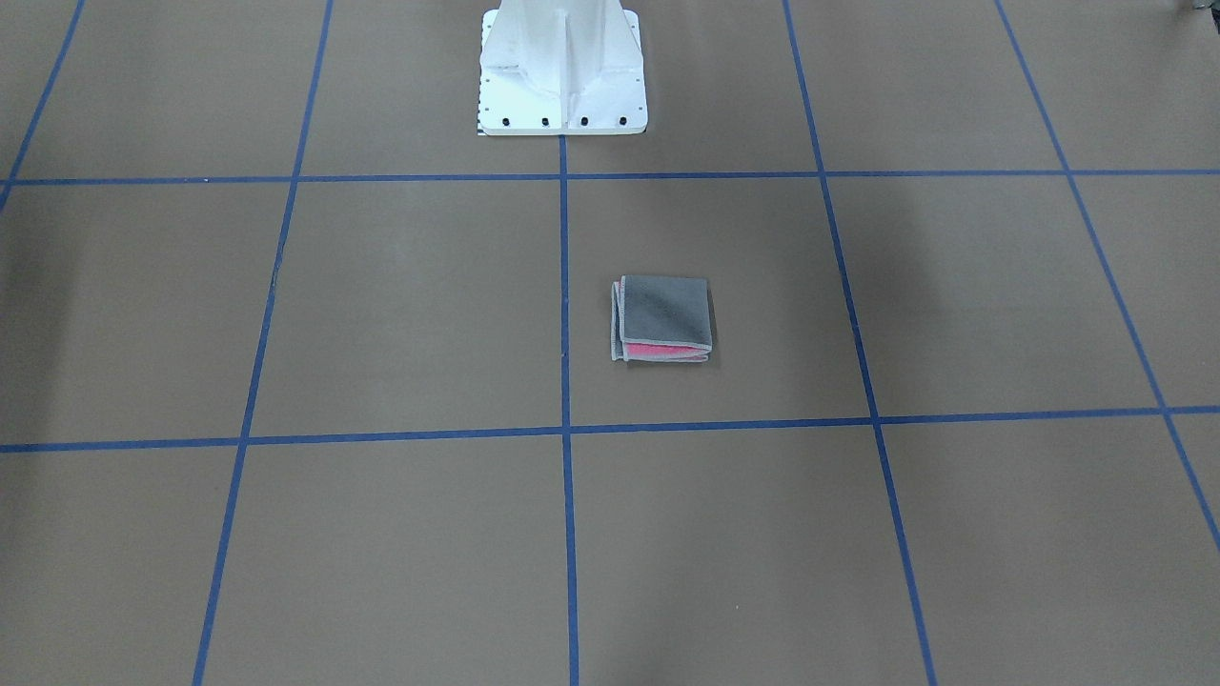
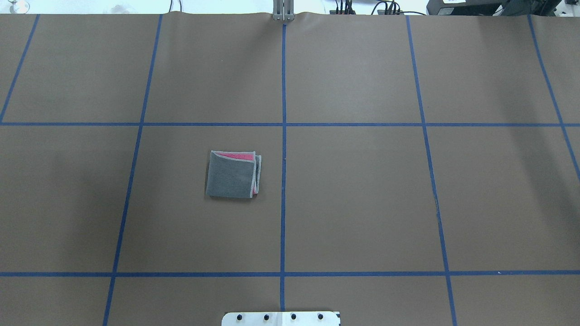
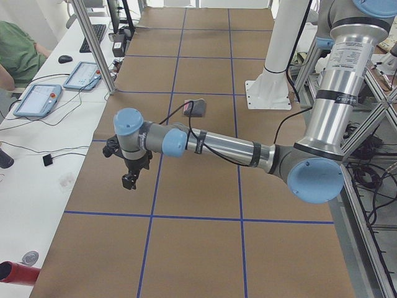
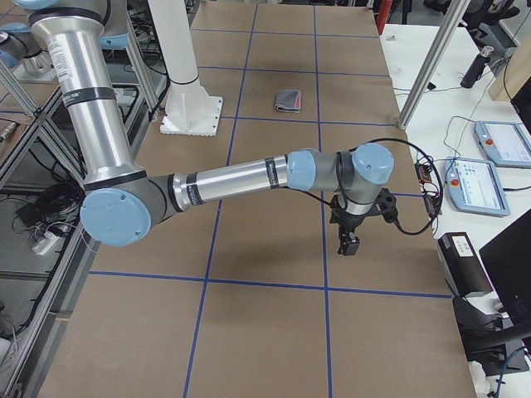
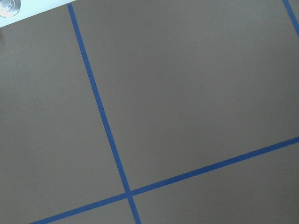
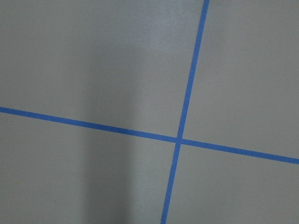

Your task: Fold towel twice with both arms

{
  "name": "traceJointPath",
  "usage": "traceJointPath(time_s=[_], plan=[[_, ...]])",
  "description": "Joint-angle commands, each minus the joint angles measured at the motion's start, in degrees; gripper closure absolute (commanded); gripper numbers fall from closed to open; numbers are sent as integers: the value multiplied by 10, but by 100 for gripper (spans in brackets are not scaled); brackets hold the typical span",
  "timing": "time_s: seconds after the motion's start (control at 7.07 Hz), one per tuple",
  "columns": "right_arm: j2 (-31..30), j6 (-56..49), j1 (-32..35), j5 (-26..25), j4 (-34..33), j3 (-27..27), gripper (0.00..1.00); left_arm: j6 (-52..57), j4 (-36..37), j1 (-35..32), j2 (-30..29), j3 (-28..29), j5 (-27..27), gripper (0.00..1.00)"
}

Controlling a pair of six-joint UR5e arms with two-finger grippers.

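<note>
The towel lies folded into a small square, dark grey face up, with pink showing at its open edges. It sits just on my left of the table's centre line in the overhead view. It also shows in the exterior left view and the exterior right view. Nothing touches it. My left gripper hangs over the table far out on my left, away from the towel. My right gripper hangs far out on my right. Both show only in side views, so I cannot tell whether they are open or shut.
The white bolted pedestal stands at the robot's edge of the table. Blue tape lines grid the brown table cover. A side desk with tablets and a seated person lies beyond my left gripper. The same desk with tablets lies beyond my right.
</note>
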Motion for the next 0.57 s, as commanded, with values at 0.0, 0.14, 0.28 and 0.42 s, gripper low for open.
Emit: traceJointPath(time_s=[0.0,0.14,0.28,0.42], plan=[[-37,1,2,-14,57,-22,0,15,-64,-3,52,18,2,0],[-50,4,2,-10,61,-29,0,8,-55,-7,51,14,2,0],[-53,4,2,-9,61,-28,0,8,-1,-24,51,3,2,0],[-48,4,2,-9,61,-27,0,8,56,-32,51,-33,4,0]])
